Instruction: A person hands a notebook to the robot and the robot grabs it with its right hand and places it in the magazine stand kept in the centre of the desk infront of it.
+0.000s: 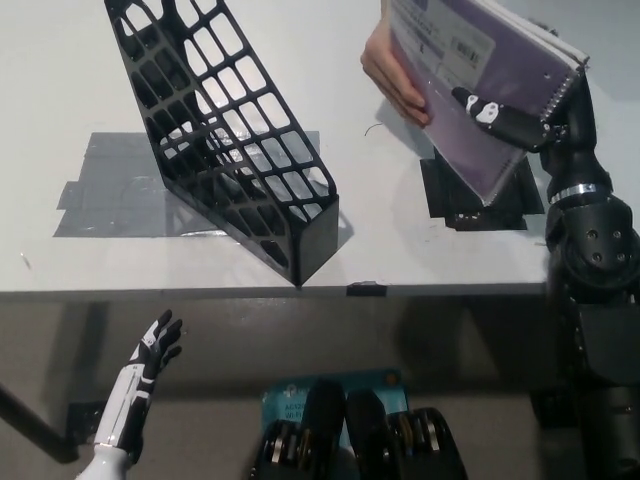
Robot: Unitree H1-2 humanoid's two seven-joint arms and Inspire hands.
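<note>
A purple spiral-bound notebook [490, 75] is held up at the upper right, above the desk. My black right hand [520, 118] grips its lower right part, fingers across the cover. A person's hand [392, 72] holds the notebook's left edge at the same time. The black lattice magazine stand [225, 135] stands tilted on the white desk [60, 90], left of the notebook, its open top toward the far side. My white left hand [150, 360] hangs open below the desk's front edge at lower left.
A grey taped patch [105, 185] lies on the desk under and left of the stand. A black pad [485, 200] sits on the desk beneath the notebook. The desk's front edge [300, 292] runs across the middle of the picture.
</note>
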